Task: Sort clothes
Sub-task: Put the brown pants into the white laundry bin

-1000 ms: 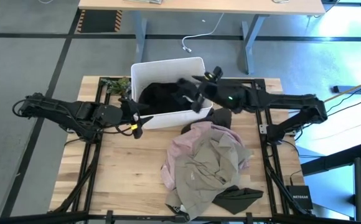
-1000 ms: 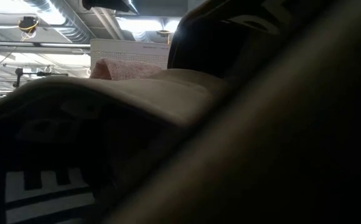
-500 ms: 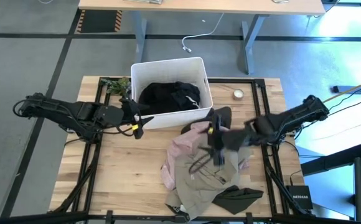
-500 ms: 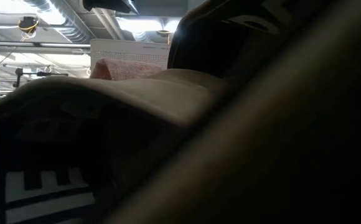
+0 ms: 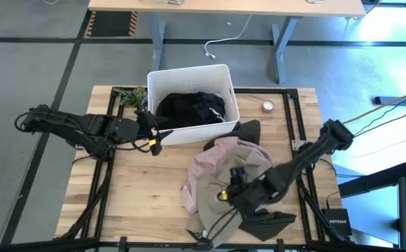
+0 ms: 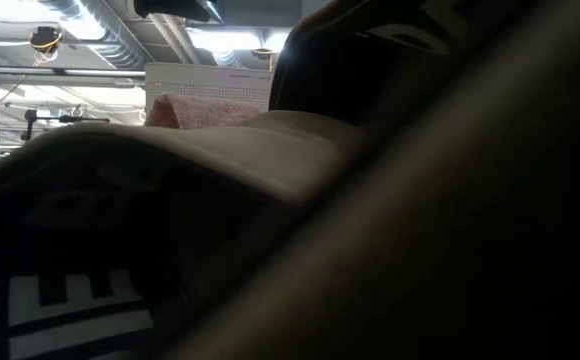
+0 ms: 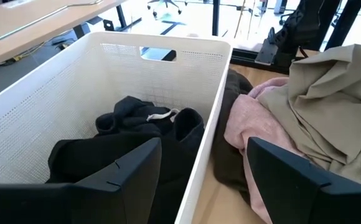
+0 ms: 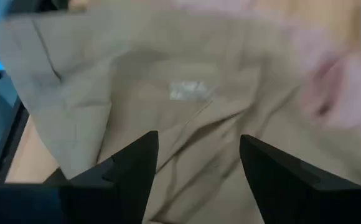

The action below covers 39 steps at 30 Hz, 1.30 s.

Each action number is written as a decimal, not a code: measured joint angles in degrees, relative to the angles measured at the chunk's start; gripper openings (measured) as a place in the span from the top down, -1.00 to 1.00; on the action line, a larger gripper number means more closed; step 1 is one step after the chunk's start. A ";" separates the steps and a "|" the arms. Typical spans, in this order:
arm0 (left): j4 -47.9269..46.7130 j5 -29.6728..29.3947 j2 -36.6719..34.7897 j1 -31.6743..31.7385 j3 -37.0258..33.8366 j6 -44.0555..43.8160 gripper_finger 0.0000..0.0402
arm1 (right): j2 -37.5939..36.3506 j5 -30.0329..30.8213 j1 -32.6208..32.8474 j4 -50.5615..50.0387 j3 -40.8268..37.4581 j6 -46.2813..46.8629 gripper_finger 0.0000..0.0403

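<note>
Beige-tan garment (image 5: 220, 183) folds partly block the low view, leaving the ceiling lights visible.

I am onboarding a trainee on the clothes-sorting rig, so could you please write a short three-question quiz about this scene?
1. True or false: the black fabric garment lies inside the white rectangular plastic bin.
2. Over which garment does the right end effector hover, fingers apart? A. beige-tan fabric garment B. dusty pink fabric garment C. dark olive-grey fabric garment
3. Fill in: the left end effector waits, open, beside the bin's ____ wall, seen from above.

Key: 1 true; 2 A; 3 left.
</note>
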 joint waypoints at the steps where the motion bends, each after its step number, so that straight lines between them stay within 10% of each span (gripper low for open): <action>1: 0.00 0.01 0.00 0.00 0.00 0.00 -0.16 | 1.17 -1.45 0.29 -0.70 0.00 2.47 -0.17; 6: -0.01 -0.01 0.00 0.00 0.00 0.00 -0.16 | 5.60 -3.36 2.21 -7.33 0.00 10.51 -0.16; 17: -0.04 -0.02 0.00 0.00 0.00 -0.42 -0.16 | 13.15 16.98 3.44 -14.56 0.02 11.63 -0.14; 27: -0.07 -0.01 0.00 0.00 0.00 -0.42 -0.16 | 16.23 13.71 2.94 -13.61 -0.15 8.54 0.88; 39: -0.07 0.01 1.44 0.00 0.00 0.05 -0.16 | 10.43 13.16 2.99 -18.09 16.66 -0.36 0.91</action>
